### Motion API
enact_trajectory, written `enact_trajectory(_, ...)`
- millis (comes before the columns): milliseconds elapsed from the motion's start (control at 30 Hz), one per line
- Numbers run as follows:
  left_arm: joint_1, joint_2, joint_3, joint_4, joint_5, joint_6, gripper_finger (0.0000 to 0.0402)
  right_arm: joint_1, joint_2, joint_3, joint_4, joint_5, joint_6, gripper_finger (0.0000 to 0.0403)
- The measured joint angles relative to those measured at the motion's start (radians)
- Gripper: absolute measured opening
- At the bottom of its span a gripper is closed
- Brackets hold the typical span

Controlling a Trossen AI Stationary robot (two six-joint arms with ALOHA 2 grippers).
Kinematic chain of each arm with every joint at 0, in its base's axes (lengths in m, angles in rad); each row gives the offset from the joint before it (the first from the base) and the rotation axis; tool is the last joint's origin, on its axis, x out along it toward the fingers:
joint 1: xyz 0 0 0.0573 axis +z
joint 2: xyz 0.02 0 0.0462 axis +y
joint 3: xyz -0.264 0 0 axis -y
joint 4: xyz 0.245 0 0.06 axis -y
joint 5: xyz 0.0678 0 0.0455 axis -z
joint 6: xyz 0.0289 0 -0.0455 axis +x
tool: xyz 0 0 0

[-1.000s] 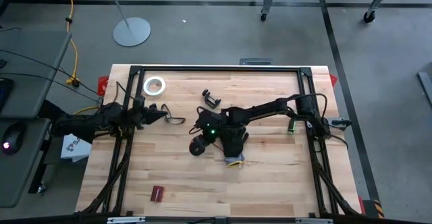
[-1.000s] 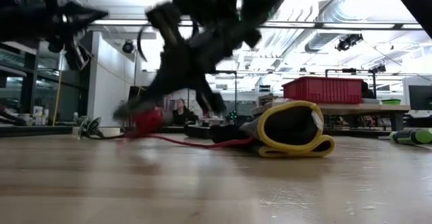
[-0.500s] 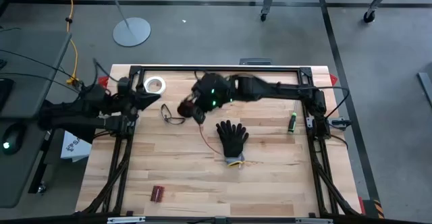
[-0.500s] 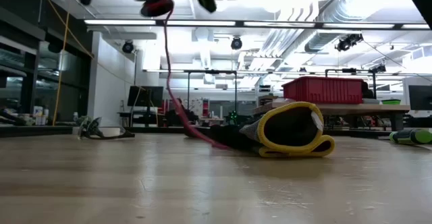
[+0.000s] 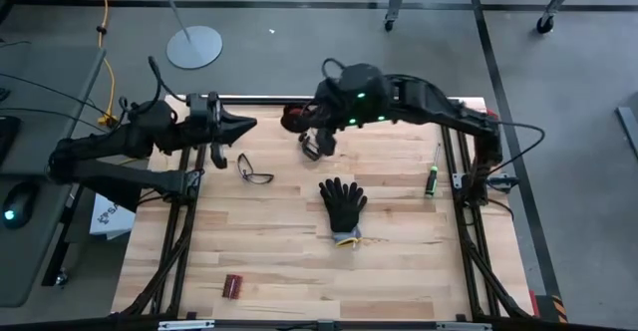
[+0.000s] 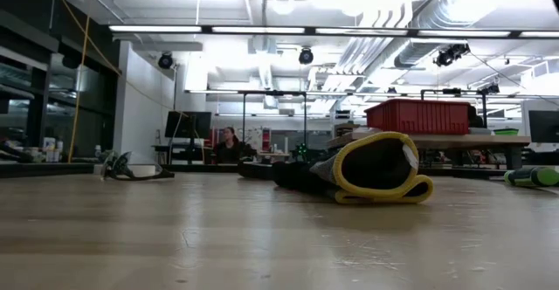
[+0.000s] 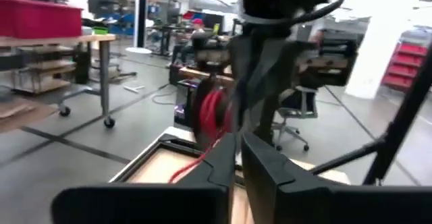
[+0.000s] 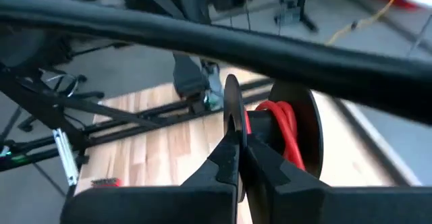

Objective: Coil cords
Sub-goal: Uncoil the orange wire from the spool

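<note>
Above table's far edge, we see right gripper [image 5: 299, 122] clamped on spool [image 8: 280, 140] rim, red cord [image 8: 275, 126] wound on it, whole thing raised clear of wood. Left gripper [image 5: 247, 125] near it, level with far rail, fingers [image 7: 223, 160] pressed together, nothing between them we can make out. On table [image 5: 399, 261]: black glove [image 5: 342, 206] mid-board, safety glasses [image 5: 254, 174] left of it, screwdriver [image 5: 433, 176] by right rail. We see glove cuff in low view, no arm.

Cord [image 8: 278, 125] red, on black spool [image 8: 301, 137]. Glove [image 5: 343, 204] black, cuff yellow with grey band. Table [image 5: 399, 261] pale striped wood. Bin [image 6: 419, 116] red. Screwdriver [image 5: 433, 178] green-black. Grippers black.
</note>
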Motion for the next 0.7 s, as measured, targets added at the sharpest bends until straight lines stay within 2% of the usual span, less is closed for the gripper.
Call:
enact_trajectory(67, 0.013, 0.022, 0.004, 0.045, 0.043, -0.048, 0.005, 0.005, -0.014, 0.0, 0.051, 0.0, -0.033, 0.0)
enact_trajectory(167, 0.023, 0.069, 0.005, 0.204, 0.152, -0.129, 0.009, 0.01, -0.02, -0.001, 0.129, -0.016, -0.044, 0.0)
enact_trajectory(267, 0.022, 0.106, 0.006, 0.289, 0.227, -0.144, 0.0129, 0.011, -0.023, -0.001, 0.155, -0.018, -0.047, 0.0)
enact_trajectory(467, 0.023, 0.132, 0.006, 0.225, 0.189, -0.08, 0.0179, 0.01, -0.022, -0.002, 0.215, -0.04, -0.075, 0.0)
enact_trajectory(700, 0.023, 0.144, 0.006, 0.237, 0.135, -0.066, 0.0188, 0.015, -0.022, -0.002, 0.204, -0.07, -0.078, 0.0)
